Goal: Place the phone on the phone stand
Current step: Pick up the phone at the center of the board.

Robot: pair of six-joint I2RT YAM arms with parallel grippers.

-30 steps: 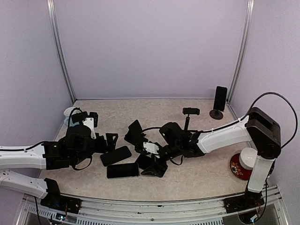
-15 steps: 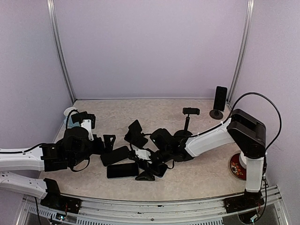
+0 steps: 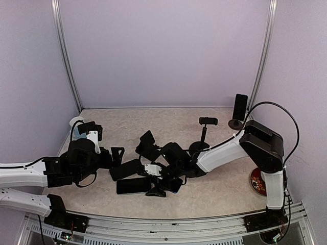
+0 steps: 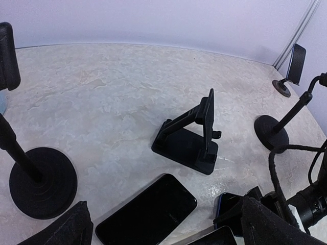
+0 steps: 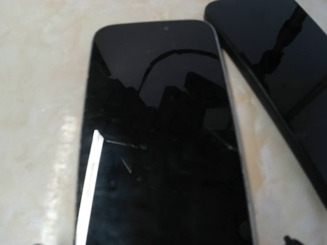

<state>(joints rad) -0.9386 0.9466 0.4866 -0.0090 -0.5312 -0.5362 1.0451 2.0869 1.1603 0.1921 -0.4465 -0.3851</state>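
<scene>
Two black phones lie flat on the table: one [image 3: 126, 169] in front of my left gripper, one [image 3: 134, 185] nearer the front edge. My left gripper [image 3: 117, 155] is open; its foam pads [image 4: 66, 229] stand wide on either side of the first phone [image 4: 148, 214], above it. My right gripper [image 3: 153, 181] hangs low at the right end of the near phone, which fills the right wrist view [image 5: 158, 138]; only finger specks show at the bottom corners, wide apart. A black folding phone stand [image 3: 148, 145] stands empty behind the phones and shows in the left wrist view [image 4: 189, 138].
A pole stand with a clamp [image 3: 205, 127] stands centre right; another [image 3: 86, 128] is at the left beside a white cup [image 3: 74, 125]. A far-right stand holds a phone [image 3: 239, 108]. A red dish [image 3: 257, 182] sits by the right arm. A blue-edged phone [image 4: 230, 204] lies by the right gripper.
My right gripper has moved left, from beside the folding stand's front to the near phone. My left gripper has drawn back slightly to the left.
</scene>
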